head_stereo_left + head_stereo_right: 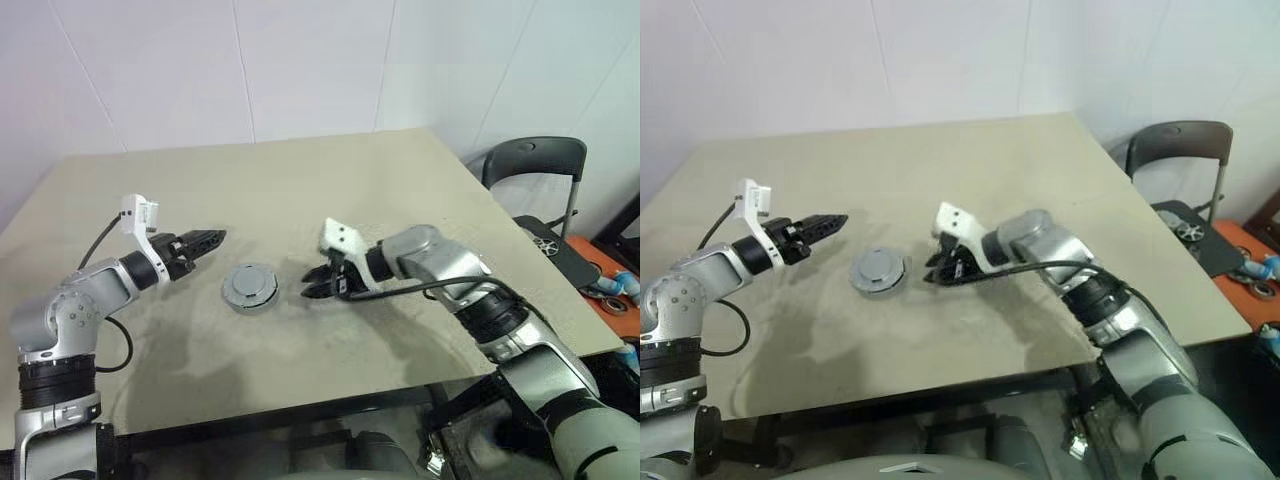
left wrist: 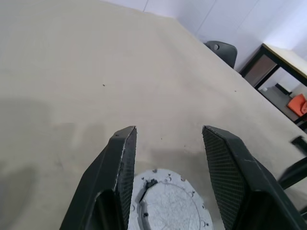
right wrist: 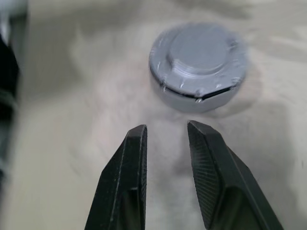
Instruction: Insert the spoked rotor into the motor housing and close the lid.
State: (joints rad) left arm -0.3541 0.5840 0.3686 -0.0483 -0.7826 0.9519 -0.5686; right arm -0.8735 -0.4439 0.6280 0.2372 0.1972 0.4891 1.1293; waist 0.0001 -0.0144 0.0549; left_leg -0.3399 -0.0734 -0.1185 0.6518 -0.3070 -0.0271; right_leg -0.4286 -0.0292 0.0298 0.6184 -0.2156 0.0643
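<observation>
Right now the motor housing (image 1: 250, 289) sits on the beige table (image 1: 330, 190), roughly in the middle of its near half, with the lid (image 3: 199, 50) resting on top of it. From the right wrist view the lid's raised centre hub faces up, and a dark slit shows along one side between lid and housing, so the cover does not look fully seated there. The spoked rotor cannot be made out; whatever is inside the housing is hidden under the lid.

Both arms flank the assembly. The left gripper (image 1: 212, 238) hangs just to the housing's left, well above the table, pointing across toward it. Its fingers (image 2: 120, 167) stand moderately wide apart with nothing between them; past their tips the lid's scratched top shows below. The right gripper (image 1: 318, 284) is just beside the housing on the other side, angled down and toward it, apart from it by a small stretch of bare table. Its fingers (image 3: 129, 167) are narrowly parted and hold nothing, their tips short of the housing's wall.

Off the table's far right corner stands a black chair (image 1: 535, 165). Beside it, a lower surface carries an orange mat (image 1: 600, 280) with a few small metal parts on it, too small to identify.
</observation>
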